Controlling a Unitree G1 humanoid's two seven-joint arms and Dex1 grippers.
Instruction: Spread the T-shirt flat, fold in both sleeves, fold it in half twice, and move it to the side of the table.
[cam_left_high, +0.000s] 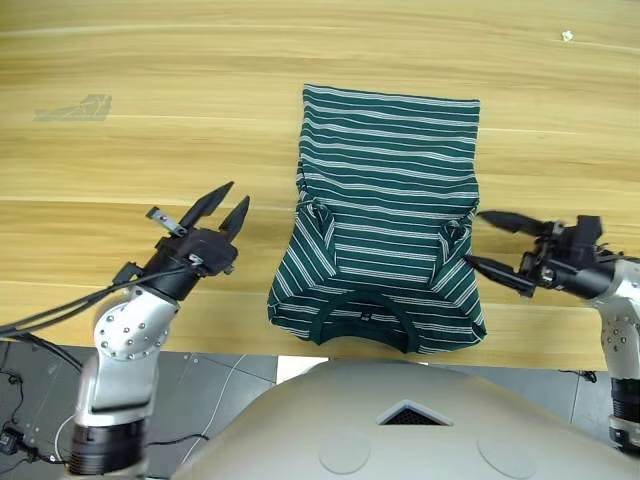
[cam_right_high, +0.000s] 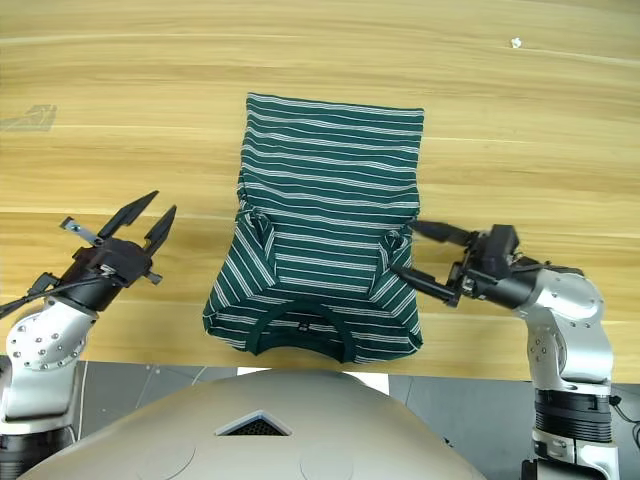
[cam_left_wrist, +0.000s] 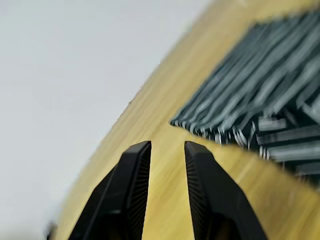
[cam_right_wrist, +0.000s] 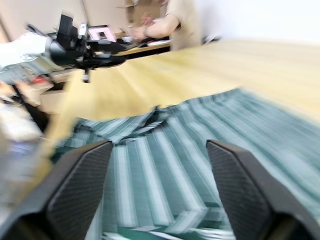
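On the pale wooden table (cam_left_high: 150, 60), the soft, dark-green striped cotton T-shirt (cam_left_high: 390, 190) (sleeves folded in) likely crumples easily; pinch its hem corners; the left gripper (cam_left_high: 237, 195) and right gripper (cam_left_high: 473, 238) gape empty

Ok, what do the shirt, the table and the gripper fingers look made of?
The shirt: soft knit cloth, probably cotton jersey, matte; it rumples at the sleeves.
The table: wood or wood-look laminate, smooth with a slight sheen; long grain lines run across it.
The gripper fingers: black, matte, likely hard plastic with ribbed inner faces; metal cannot be ruled out.
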